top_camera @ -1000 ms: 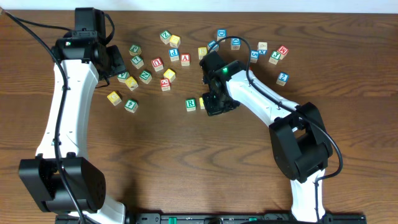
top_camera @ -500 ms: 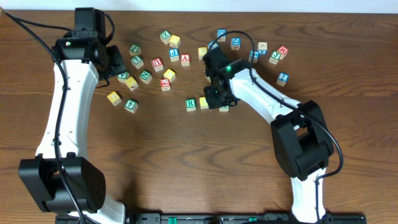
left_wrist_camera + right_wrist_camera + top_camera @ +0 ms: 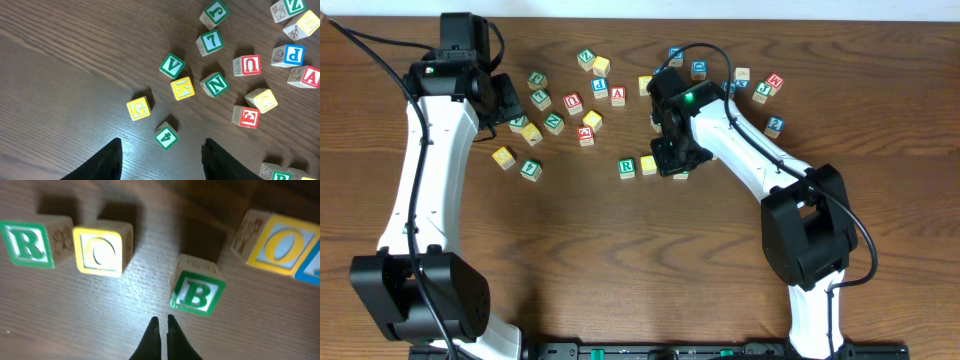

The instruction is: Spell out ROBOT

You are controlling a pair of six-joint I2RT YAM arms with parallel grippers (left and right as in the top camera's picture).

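The right wrist view shows a green-framed R cube (image 3: 27,244) close to a yellow O cube (image 3: 100,252) on its right. A green-framed B cube (image 3: 196,294) stands apart further right, slightly turned and out of line. A second yellow O cube (image 3: 280,245) sits at the upper right beside a blue-framed cube (image 3: 311,266) cut off by the frame. My right gripper (image 3: 161,321) is shut and empty, just left of the B. From overhead, R (image 3: 627,167) and O (image 3: 648,165) lie left of the right gripper (image 3: 670,160). My left gripper (image 3: 161,152) hangs open over scattered cubes.
Loose cubes lie scattered at the back of the table (image 3: 570,230), among them a red A (image 3: 617,94). Under the left wrist are a green 4 (image 3: 166,136), a yellow G (image 3: 138,108), a green V (image 3: 172,65) and several more.
My right gripper has drawn back from the row toward the far side, uncovering the B cube beside the O. The left arm has not moved.
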